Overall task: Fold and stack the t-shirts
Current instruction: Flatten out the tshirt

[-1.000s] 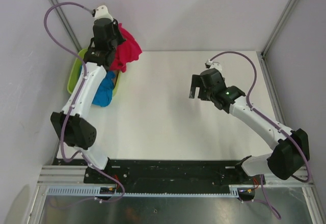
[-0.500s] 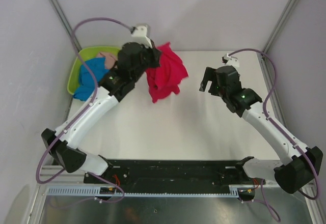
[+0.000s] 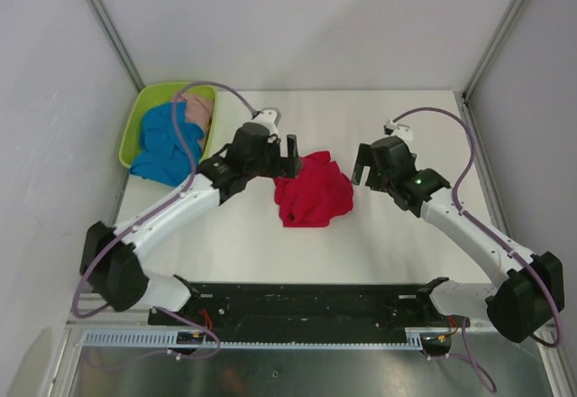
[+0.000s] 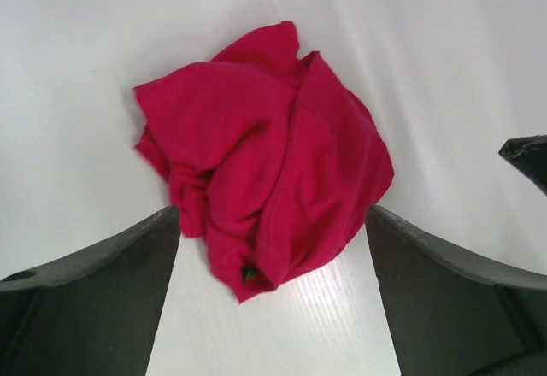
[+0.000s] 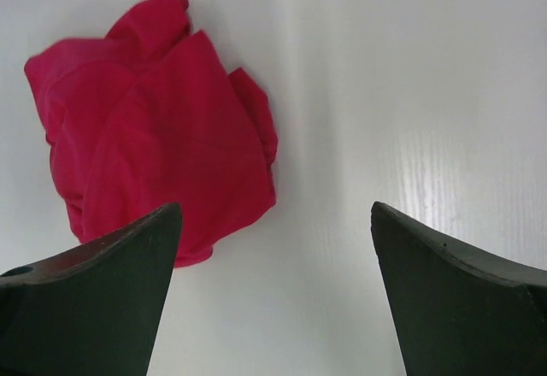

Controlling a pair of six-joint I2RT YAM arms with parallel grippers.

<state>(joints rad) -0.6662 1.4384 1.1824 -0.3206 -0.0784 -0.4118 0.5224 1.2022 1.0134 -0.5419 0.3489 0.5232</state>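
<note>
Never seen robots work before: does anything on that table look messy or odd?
The bright red cloth t-shirt lies crumpled on the white table, not flat. A bright blue shirt hangs over the near rim of the lime-green plastic basket.

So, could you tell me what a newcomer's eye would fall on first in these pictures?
The crumpled red t-shirt, heaped at the middle of the white table, stands out most. The left claw and right claw are open on either side of it, neither holding it. Next comes the lime-green basket at the far left corner, holding the blue t-shirt and the pink t-shirt.
</note>
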